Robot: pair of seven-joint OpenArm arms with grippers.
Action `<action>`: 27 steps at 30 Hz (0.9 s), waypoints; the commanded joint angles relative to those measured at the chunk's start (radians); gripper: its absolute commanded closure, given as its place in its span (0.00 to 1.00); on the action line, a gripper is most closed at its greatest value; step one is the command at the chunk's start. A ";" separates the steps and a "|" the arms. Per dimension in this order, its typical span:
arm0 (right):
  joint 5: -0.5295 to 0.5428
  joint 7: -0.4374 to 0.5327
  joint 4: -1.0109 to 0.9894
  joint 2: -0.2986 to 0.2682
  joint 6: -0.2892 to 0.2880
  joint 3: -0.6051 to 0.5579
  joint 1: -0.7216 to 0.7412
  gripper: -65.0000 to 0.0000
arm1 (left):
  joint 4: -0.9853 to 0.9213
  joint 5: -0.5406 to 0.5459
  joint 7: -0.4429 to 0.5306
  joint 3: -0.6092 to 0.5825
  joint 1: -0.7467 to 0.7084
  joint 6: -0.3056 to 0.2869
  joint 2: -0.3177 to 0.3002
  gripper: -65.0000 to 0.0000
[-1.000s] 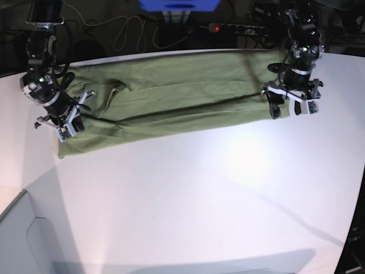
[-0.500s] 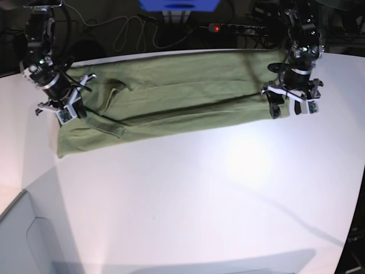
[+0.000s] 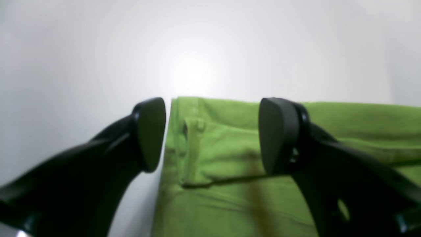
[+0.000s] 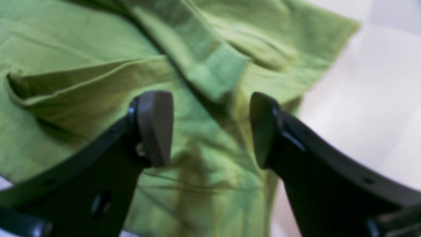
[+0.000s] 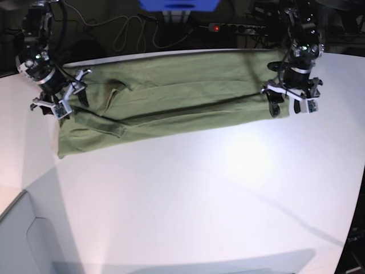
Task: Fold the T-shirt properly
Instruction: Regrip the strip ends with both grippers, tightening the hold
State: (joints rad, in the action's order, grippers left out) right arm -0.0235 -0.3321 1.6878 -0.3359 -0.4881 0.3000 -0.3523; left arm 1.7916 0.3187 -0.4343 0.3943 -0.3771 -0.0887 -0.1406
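White table [image 5: 188, 194], T-shirt [image 5: 182, 100] beneath both spread hands, left [image 3: 212, 135], right [image 4: 210, 128]

White table [image 5: 199, 205], dark cable-strewn floor [image 5: 125, 28] behind.

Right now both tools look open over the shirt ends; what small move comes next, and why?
Probably lower the right tool onto the T-shirt end beneath it and close. Its jaws stand open with nothing held, and a loose sleeve flap lies on the long folded band. The left tool hangs open over the opposite edge.
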 commanded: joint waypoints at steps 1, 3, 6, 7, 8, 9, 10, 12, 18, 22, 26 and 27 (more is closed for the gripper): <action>0.013 0.029 0.028 -0.001 -0.008 0.011 0.008 0.45 | 0.018 0.007 0.024 0.012 -0.001 -0.003 -0.009 0.34; 0.013 0.029 0.036 0.005 -0.008 0.017 0.006 0.45 | 0.014 0.007 0.024 0.025 0.005 -0.003 -0.007 0.34; 0.013 0.029 0.034 0.005 -0.008 0.018 0.006 0.45 | -0.028 0.007 0.022 0.028 0.008 -0.003 -0.007 0.34; 0.013 0.029 0.033 0.005 -0.008 0.017 0.006 0.45 | -0.037 0.007 0.022 0.028 0.013 -0.003 -0.007 0.34; 0.013 0.028 0.033 0.005 -0.008 0.017 0.006 0.45 | -0.045 0.007 0.022 0.028 0.022 -0.003 -0.007 0.34; 0.013 0.026 0.031 0.005 -0.008 0.017 0.006 0.45 | -0.054 0.007 0.022 0.030 0.028 -0.003 -0.007 0.34; 0.013 0.026 0.031 0.005 -0.008 0.017 0.006 0.45 | -0.074 0.007 0.022 0.027 0.034 -0.003 -0.011 0.34; 0.013 0.024 0.031 0.007 -0.008 0.017 0.006 0.45 | -0.106 0.007 0.022 0.022 0.046 -0.004 -0.012 0.34; 0.013 0.021 0.031 0.007 -0.008 0.017 0.006 0.45 | -0.131 0.007 0.022 0.021 0.076 -0.004 -0.011 0.35; 0.013 0.020 0.030 0.007 -0.008 0.017 0.006 0.45 | -0.131 0.007 0.022 0.019 0.079 -0.006 -0.009 0.35; 0.013 0.020 0.030 0.007 -0.008 0.017 0.006 0.45 | -0.131 0.007 0.022 -0.024 0.079 -0.006 -0.017 0.35; 0.013 0.020 0.030 0.007 -0.008 0.017 0.006 0.45 | -0.131 0.007 0.022 -0.028 0.079 -0.006 -0.017 0.35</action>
State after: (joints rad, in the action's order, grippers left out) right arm -0.0227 -0.3359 1.7046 -0.3157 -0.4885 0.3096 -0.3500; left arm 1.6436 0.3183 -0.4355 0.3626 -0.3019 -0.0902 -0.1478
